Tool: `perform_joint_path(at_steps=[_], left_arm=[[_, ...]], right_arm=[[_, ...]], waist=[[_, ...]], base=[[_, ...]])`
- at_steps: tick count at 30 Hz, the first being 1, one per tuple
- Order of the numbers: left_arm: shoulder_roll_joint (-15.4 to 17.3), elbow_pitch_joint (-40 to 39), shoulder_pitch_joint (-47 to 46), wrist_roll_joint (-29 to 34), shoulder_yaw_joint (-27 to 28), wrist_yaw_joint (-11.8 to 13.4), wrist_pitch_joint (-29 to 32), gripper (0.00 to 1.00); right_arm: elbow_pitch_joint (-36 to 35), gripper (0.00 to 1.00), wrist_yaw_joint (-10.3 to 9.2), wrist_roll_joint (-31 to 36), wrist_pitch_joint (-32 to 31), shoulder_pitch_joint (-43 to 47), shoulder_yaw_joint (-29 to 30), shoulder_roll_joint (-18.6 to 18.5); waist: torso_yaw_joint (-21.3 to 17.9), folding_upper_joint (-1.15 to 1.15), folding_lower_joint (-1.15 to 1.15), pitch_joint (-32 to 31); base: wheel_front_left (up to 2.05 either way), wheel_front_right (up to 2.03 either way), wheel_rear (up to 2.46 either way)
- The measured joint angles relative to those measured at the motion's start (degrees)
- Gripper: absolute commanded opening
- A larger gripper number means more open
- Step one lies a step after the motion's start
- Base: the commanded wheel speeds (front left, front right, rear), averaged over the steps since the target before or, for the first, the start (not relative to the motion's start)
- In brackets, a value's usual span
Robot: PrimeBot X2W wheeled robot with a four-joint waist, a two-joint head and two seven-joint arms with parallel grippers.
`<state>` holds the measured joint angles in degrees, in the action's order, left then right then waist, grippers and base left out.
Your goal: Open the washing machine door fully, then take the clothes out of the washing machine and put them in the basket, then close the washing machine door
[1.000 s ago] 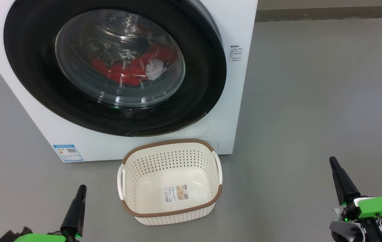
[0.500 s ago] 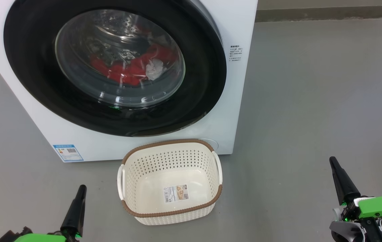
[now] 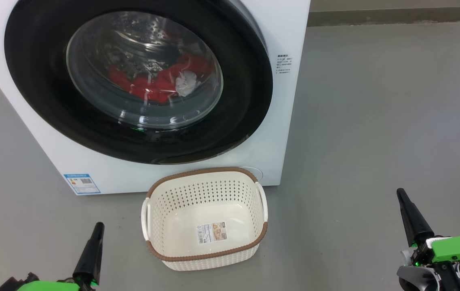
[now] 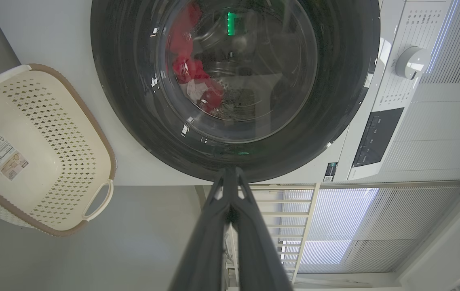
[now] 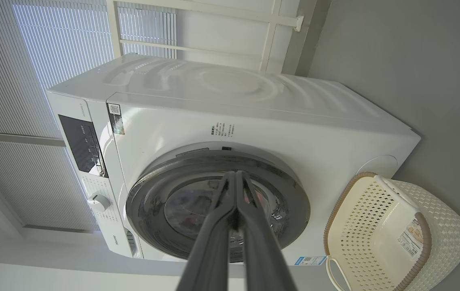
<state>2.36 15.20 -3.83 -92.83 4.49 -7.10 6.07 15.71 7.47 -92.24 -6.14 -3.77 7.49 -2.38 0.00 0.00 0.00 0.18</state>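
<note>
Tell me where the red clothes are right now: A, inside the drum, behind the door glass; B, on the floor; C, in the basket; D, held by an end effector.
A: the red clothes show through the glass of the washing machine door, while the basket in front holds no garments.

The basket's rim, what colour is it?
Brown, woven-look, atop the cream perforated basket; clearest in the head view.
</note>
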Motion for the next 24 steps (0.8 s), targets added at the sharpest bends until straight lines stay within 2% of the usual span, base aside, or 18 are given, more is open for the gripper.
perform_joint_path(at_steps=[24], left_arm=[[0.0, 0.0, 0.0, 0.0, 0.0, 0.0, 0.0, 0.0]], right_arm=[[0.0, 0.0, 0.0, 0.0, 0.0, 0.0, 0.0, 0.0]], waist=[[0.0, 0.0, 0.0, 0.0]], base=[[0.0, 0.0, 0.0]])
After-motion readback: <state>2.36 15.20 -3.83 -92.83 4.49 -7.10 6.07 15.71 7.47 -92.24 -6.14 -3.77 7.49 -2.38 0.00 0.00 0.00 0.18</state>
